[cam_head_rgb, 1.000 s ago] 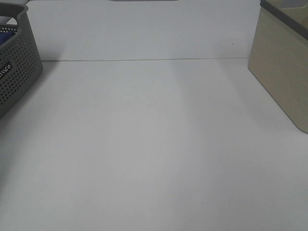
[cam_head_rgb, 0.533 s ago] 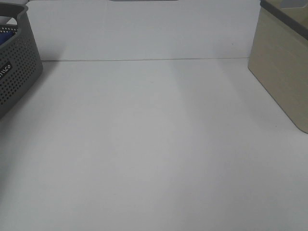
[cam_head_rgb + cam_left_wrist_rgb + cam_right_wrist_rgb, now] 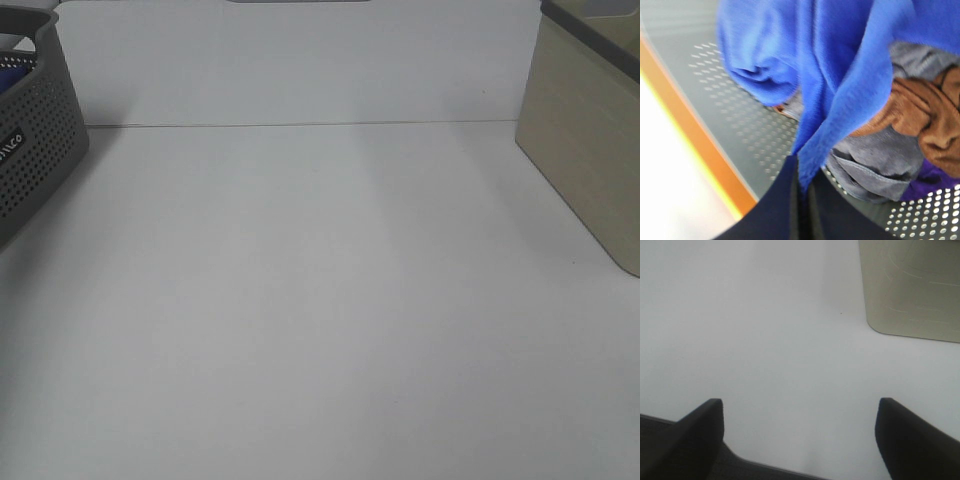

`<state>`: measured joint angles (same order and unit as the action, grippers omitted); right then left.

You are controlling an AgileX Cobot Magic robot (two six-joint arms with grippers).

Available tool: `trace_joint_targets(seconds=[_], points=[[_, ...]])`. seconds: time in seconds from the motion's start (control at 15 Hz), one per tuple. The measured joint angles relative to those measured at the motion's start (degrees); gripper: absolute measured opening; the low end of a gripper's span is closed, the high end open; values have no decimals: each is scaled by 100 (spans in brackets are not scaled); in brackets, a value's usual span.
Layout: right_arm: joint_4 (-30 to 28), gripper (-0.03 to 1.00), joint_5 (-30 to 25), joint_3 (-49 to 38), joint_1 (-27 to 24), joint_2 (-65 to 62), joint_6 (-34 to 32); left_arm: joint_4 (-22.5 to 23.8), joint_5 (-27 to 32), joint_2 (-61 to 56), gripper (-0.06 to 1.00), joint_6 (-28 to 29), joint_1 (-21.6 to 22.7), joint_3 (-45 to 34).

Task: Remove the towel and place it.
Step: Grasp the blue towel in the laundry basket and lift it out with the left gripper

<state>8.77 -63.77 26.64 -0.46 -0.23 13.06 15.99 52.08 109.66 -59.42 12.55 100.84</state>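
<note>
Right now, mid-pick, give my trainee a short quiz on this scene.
1. True or false: the left gripper is shut on the towel.
2. The right gripper is: A open and empty; B shut on a cloth; C shut on the towel.
3. Fill in: the brown cloth lies in the ____.
Key: 1 true; 2 A; 3 basket.
</note>
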Motion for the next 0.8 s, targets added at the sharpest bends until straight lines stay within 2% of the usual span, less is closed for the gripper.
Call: trace_joint_targets(seconds=[0.4, 0.53, 0.8], points=[[0, 81, 0, 0, 0, 0, 0, 0, -160, -945, 0, 286, -653, 0], [-11, 81, 0, 0, 0, 0, 0, 189, -550, -1478, 0, 785, -968, 0], [-63, 81, 0, 0, 0, 0, 0, 716, -831, -2366, 0, 1129, -1679, 0]])
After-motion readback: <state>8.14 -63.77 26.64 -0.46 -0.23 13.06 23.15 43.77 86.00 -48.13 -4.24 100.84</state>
